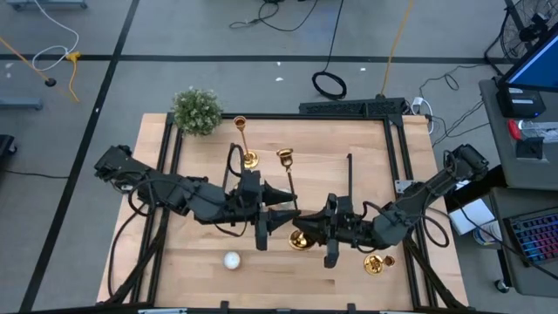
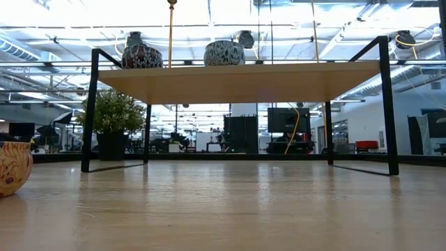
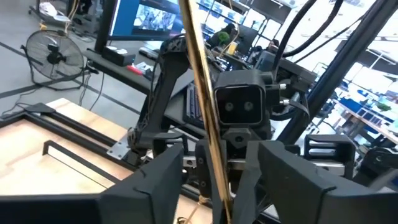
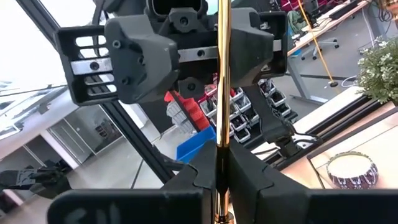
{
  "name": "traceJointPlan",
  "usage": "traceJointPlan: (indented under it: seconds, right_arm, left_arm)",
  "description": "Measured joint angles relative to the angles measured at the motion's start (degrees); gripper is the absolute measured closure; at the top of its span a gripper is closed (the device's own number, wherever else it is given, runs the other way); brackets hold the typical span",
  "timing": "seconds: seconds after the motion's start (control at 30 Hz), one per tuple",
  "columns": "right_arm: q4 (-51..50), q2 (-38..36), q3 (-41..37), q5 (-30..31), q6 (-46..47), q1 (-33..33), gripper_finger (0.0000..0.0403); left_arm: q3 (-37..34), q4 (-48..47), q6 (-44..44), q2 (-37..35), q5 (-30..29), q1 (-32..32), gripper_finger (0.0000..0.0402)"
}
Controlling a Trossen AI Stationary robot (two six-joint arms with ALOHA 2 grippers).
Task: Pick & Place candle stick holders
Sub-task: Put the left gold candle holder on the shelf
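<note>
Between the two arms at mid-table, a shiny gold thin-stemmed candlestick (image 1: 294, 214) is pinched by the right gripper (image 4: 219, 177) — the left gripper (image 3: 214, 186) is spread around its stem.

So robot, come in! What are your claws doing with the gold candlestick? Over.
Right gripper shut on middle candlestick stem. Left gripper open around same stem. Nothing in the way.
</note>
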Motion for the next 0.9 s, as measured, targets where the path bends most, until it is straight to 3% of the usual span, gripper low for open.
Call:
traceJointPlan:
  seconds: [0.3, 0.5, 0.7, 0.9]
  right_arm:
    - [-0.14, 0.04, 0.00, -0.05, -0.03, 0.00, 0.0388]
    - [-0.12, 0.04, 0.00, -0.25, 0.00, 0.04, 0.0388]
    - [-0.60, 0.04, 0.00, -0.29, -0.57, 0.02, 0.0387]
    - [-0.60, 0.04, 0.00, -0.25, -0.40, 0.02, 0.0386]
  left_arm:
    - [0.00, 0.08, 0.43, 0.00, 0.02, 0.04, 0.0303]
    - [0.00, 1.11, 1.51, 0.02, 1.05, 0.27, 0.0354]
    - [0.00, 1.62, 1.02, 0.02, 3.39, 1.02, 0.0383]
    - [0.00, 1.63, 0.47, 0.02, 5.21, 1.60, 0.0381]
